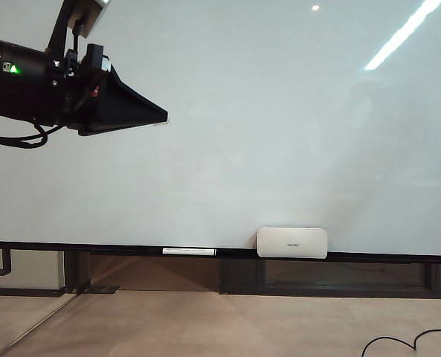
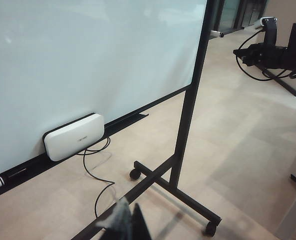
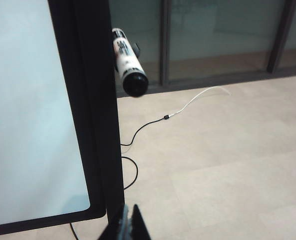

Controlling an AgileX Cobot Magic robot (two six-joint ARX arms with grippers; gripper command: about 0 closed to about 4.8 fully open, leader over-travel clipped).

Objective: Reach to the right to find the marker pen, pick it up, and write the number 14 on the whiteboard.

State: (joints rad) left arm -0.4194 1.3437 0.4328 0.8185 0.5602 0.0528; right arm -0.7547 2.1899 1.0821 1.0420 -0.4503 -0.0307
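The whiteboard [image 1: 279, 134] fills the exterior view, and I see no number 14 on it. My left gripper [image 1: 161, 114] hovers before its upper left, fingers together and holding nothing; in the left wrist view it [image 2: 129, 222] points at the floor by the board's stand. My right gripper [image 3: 130, 222] is nearly shut, with nothing to be seen in it, just past the board's right edge [image 3: 23, 125]. Beyond the black frame post [image 3: 93, 100] the marker pen [image 3: 128, 62] sticks out, a white barrel with a dark end, well apart from the fingers. The right arm [image 2: 272, 52] shows far off in the left wrist view.
A white rounded box [image 1: 292, 242] leans on the bottom rail, and a capped white marker [image 1: 189, 251] lies on the rail left of it. The stand's wheeled foot [image 2: 177, 192] crosses the floor. Cables [image 3: 148, 125] trail over the tiles. Glass doors [image 3: 212, 40] stand behind.
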